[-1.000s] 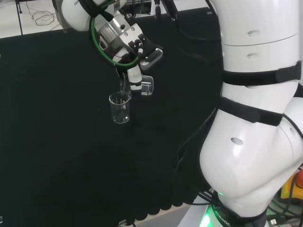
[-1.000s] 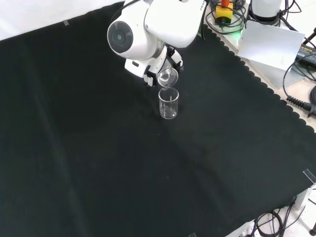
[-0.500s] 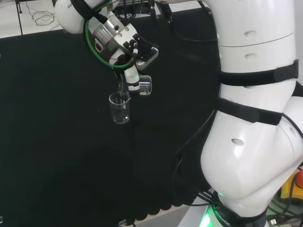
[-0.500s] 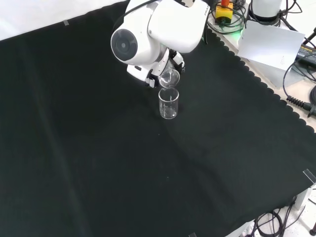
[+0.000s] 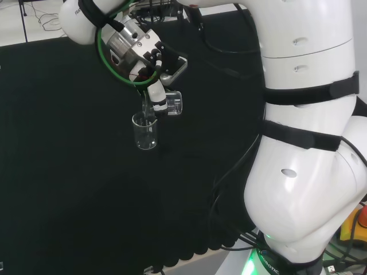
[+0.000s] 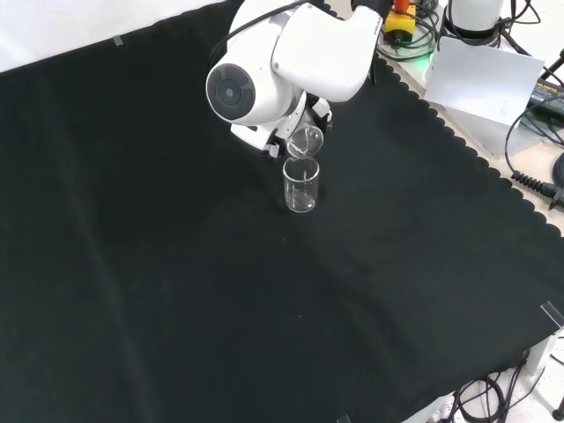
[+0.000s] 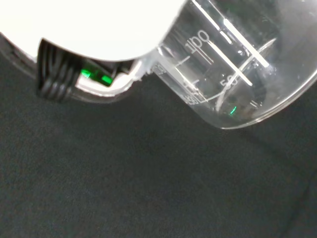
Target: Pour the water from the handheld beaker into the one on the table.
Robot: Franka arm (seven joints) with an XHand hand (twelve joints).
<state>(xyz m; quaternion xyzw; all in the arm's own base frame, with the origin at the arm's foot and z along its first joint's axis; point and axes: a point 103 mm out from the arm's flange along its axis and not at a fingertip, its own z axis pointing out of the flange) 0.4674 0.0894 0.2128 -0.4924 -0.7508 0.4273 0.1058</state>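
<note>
Handheld beaker (image 5: 174,103) was tipped on side, mouth just above rim of table beaker (image 5: 145,131), which stood upright on black cloth (image 6: 176,291). I saw hand (image 5: 157,94) w/ fingers curled round tipped one. Water level: couldn't tell. Front view: arm link (image 6: 282,62) stood before hand.

1. A clear beaker (image 7: 233,74) with white graduation marks lies tilted close to the camera.
2. A blurred white part of the hand (image 7: 94,25) overlaps the beaker's wall.
3. A black ribbed part (image 7: 57,74) with a green light (image 7: 96,77) beside it shows below the white part.
4. Black cloth (image 7: 124,178) covers the bench behind.
</note>
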